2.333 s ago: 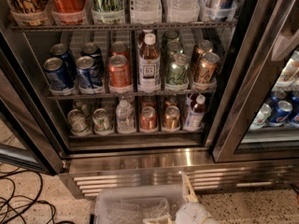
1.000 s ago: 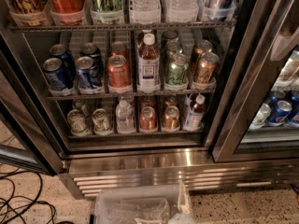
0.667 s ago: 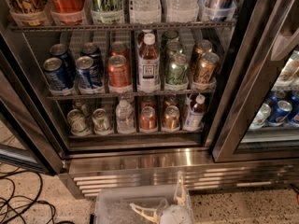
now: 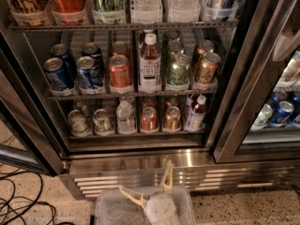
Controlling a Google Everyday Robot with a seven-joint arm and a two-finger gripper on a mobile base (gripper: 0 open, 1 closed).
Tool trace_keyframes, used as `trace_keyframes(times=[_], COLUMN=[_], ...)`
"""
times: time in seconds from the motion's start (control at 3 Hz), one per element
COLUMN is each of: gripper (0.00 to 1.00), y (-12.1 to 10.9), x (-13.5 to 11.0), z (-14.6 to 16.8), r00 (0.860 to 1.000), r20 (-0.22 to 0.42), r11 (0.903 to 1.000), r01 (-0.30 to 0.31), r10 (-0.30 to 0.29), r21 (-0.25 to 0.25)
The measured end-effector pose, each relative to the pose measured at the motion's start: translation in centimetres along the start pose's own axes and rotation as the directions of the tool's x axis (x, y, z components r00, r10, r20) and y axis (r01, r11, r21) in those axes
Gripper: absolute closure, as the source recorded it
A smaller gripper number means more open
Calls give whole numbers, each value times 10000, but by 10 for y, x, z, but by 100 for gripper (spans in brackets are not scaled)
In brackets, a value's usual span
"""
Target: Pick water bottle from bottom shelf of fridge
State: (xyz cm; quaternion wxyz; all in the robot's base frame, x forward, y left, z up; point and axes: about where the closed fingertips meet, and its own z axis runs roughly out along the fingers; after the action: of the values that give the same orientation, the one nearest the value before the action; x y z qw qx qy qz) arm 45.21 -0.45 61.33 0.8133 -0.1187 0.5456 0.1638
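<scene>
far left: loose cables [image 4: 21,205] on the floor, glass door [image 4: 33,139] swung open. fridge [image 4: 140,162] bay exposed. water bottle [image 4: 125,117] stands upright on the bottom shelf [image 4: 136,136], third lane from the left, with a silver can [image 4: 102,121] just beside it on one side and a copper can [image 4: 149,118] on the other. gripper [image 4: 144,177] sits low in front of the base grille, well apart from the bottle, jaws spread.

risk: lanes are tight and the rack above is low, so wide jaws may knock a neighbour. the white-capped tea bottle [image 4: 196,112] further right could be mistaken for the target.

bottle label unreadable; rear rows hidden; arm cut off at the lower edge.
</scene>
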Motion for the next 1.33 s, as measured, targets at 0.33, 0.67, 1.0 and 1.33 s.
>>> trace_keyframes(times=[0.33,0.67,1.0,1.33], gripper=[0,0,0,0], y=[28,52,53,69], x=[-3,-28,-33,-48], z=[25,69,88,113], r00=[9961,9948,9960,9990], r20=[266,499,357,232], r11=[9918,9845,9879,9921], r01=[-809,-803,-761,-353], r10=[839,891,816,384], r21=[-990,-1558,-1350,-1201])
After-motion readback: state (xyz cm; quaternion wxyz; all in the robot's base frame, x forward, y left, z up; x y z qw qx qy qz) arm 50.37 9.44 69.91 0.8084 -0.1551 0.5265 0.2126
